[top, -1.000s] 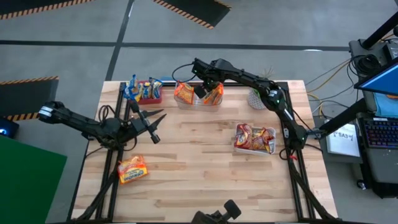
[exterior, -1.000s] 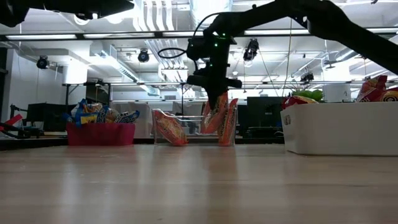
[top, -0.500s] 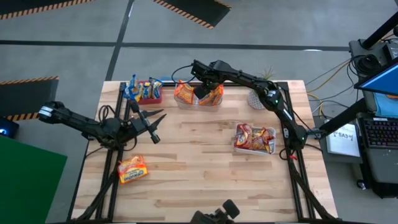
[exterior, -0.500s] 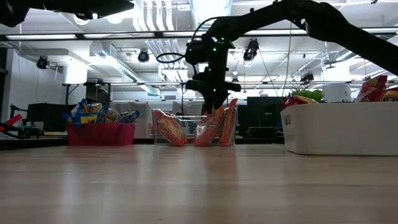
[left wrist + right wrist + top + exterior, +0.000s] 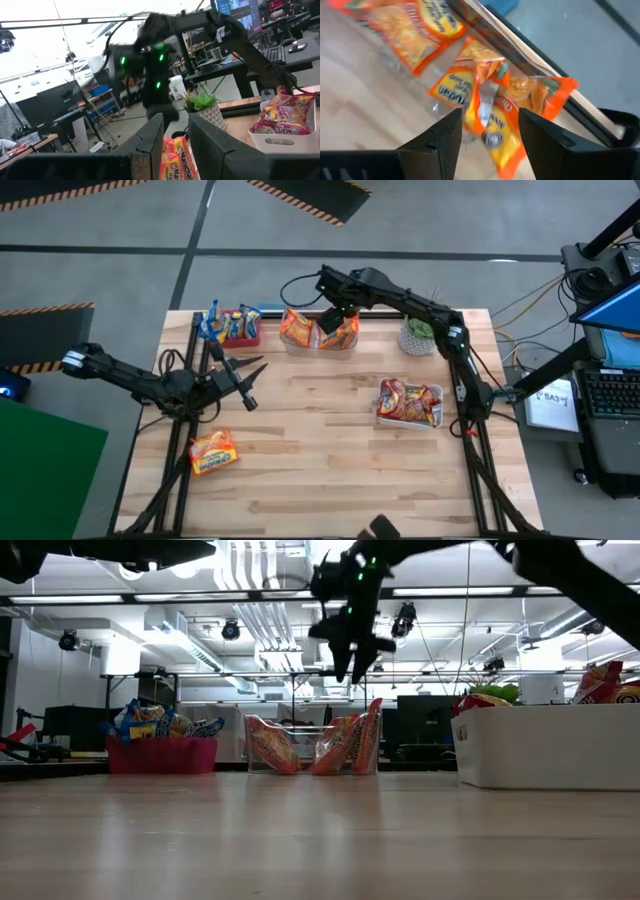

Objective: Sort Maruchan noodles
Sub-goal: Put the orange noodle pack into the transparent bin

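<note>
The Maruchan noodles are sorted by colour. Orange packets (image 5: 335, 332) stand on edge in a clear bin (image 5: 320, 352) at the far middle. Blue ones (image 5: 228, 322) fill a red bin, and red-pink ones (image 5: 408, 400) a white bin. One orange packet (image 5: 213, 450) lies flat on the table at the near left. My right gripper (image 5: 352, 665) hangs open above the clear bin, fingers pointing down, with an orange packet (image 5: 480, 100) leaning in the bin below it. My left gripper (image 5: 255, 383) waits open over the table's left part, holding nothing.
A potted green plant (image 5: 418, 335) stands at the far right, close beside my right arm. The white bin (image 5: 545, 745) fills the right of the low view. Bare wood stretches across the table's middle and near side (image 5: 330, 460).
My right gripper has gone down into the clear bin with an orange packet, opened and let it go. It has then risen clear of the bin. The packet now leans among the others in the bin.
</note>
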Controlling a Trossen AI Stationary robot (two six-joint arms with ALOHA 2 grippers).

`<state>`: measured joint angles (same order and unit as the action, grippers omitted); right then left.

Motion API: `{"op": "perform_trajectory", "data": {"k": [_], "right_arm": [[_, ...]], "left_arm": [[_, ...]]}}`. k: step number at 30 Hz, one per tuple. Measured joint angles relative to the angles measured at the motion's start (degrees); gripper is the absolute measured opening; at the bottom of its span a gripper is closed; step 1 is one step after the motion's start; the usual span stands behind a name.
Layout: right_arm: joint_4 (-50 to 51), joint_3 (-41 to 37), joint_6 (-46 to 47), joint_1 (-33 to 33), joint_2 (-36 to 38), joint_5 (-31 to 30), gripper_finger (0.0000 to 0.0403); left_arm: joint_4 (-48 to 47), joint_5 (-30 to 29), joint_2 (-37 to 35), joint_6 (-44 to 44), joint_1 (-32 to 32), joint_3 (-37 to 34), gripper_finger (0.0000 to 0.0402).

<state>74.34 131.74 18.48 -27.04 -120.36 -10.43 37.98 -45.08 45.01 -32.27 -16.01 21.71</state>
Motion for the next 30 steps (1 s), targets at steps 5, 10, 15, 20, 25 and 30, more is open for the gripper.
{"op": "perform_trajectory", "data": {"k": [5,10,15,20,25,30], "right_arm": [[0.31,-1.78,-4.54,4.62,4.94,0.02,0.0179],[-3.17,-7.73,-7.26,11.26,10.52,0.04,0.0172],[-14.34,-19.20,-8.93,18.58,17.40,-0.04,0.0168],[-23.59,-31.91,-9.63,24.30,24.48,0.07,0.0169],[-34.39,-44.55,-10.74,28.45,31.15,-0.05,0.0164],[-48.65,-56.72,-13.30,30.53,37.27,-0.06,0.0164]], "left_arm": [[0.00,0.00,0.00,0.42,-0.02,0.00,0.0075],[0.00,0.00,0.00,0.82,0.00,0.00,0.0075],[0.02,0.00,0.01,1.34,0.00,0.00,0.0075],[-0.58,0.00,0.02,1.77,-0.02,0.00,0.0075],[-0.63,0.02,0.40,1.94,-0.02,0.00,0.0075],[-0.72,0.02,1.26,2.94,-0.02,0.00,0.0075]]}}
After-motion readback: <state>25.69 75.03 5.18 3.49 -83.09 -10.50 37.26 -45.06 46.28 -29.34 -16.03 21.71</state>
